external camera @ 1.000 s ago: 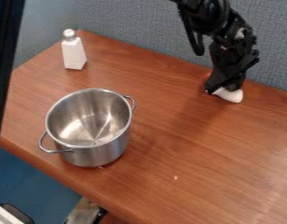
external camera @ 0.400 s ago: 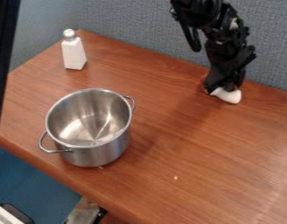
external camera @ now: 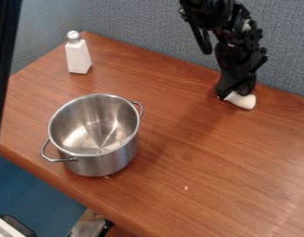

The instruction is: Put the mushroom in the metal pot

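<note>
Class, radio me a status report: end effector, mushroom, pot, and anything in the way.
End effector down over mushroom, grip not clear. Metal pot empty, near front edge. White bottle far corner, off the path.

- The arm [external camera: 224,28] is showing as all black, built of chunky, angular segments.
- Dark cables are looping along its upper segment.
- The tool [external camera: 235,91] is looking equally black and blocky, narrowing toward its lower end.
- No markings or screws are showing clearly at this resolution.
</note>
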Robot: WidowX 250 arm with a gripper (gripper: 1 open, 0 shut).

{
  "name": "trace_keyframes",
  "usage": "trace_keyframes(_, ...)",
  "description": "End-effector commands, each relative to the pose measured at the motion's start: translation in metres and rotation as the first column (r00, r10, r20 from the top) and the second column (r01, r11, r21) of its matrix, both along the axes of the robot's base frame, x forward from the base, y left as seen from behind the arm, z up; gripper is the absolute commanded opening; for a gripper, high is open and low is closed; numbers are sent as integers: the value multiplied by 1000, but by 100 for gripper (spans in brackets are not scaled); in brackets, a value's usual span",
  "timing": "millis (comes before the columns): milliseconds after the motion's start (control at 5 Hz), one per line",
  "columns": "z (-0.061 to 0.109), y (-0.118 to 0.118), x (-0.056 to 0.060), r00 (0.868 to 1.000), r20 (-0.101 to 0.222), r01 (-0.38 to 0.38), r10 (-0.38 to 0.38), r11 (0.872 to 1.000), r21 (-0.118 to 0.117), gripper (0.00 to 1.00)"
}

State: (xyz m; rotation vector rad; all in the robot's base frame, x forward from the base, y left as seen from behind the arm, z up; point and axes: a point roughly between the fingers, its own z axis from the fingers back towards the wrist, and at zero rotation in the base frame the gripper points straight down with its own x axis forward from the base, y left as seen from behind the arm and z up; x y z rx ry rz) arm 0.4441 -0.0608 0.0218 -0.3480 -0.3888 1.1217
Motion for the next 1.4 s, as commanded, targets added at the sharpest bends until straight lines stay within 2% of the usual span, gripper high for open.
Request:
trace_keyframes(0,-8,4,-4,997,-8,-83,83,997,-13,0)
trace_keyframes(200,-15,6,-6,987,-12,-163,162,986,-35,100)
trace_keyframes(400,-14,2,-10,967,-45,-252,250,967,-40,0)
trace_keyframes(600,-13,-2,-11,939,-72,-340,337,940,-36,100)
trace_keyframes(800,-7,-11,-10,936,-88,-344,340,938,-39,0)
trace_keyframes(1000,-2,-20,-7,934,-110,-347,341,937,-43,100)
trace_keyframes(1200,5,-29,-5,931,-131,-350,342,935,-48,0)
